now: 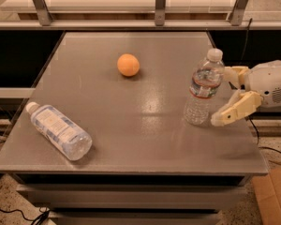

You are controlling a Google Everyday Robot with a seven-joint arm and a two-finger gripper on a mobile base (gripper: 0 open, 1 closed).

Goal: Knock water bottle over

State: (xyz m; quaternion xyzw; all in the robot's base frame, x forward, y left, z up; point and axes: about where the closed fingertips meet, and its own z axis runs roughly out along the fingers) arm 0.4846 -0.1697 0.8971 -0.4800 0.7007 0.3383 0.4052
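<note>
Camera view shows you the water bottle [203, 88] standing on its base near the right edge of the grey table [145, 144], white cap on top and a narrow red-edged label band around its upper body. It stands upright, though the camera's angle shows the cap a little to the right of the base. The plastic is clear and ribbed; you cannot tell how much water is inside.

Just to its right is the gripper [221, 97], reaching in from the right side at about the bottle's height. Its two pale fingers are spread apart and grasp nothing. The far finger [234, 73] sits beside the bottle's upper half and the near finger [236, 109] slants down toward the base. You cannot tell whether either one touches the plastic. The white wrist housing [271, 83] lies behind them, past the table's edge.

Well apart, toward the far middle of the table, you see an orange ball [128, 64]. At the front left a wider bottle [59, 131] with a large pale label lies on its side, cap pointing to the far left. A cardboard box [274, 196] stands on the floor at the lower right.
</note>
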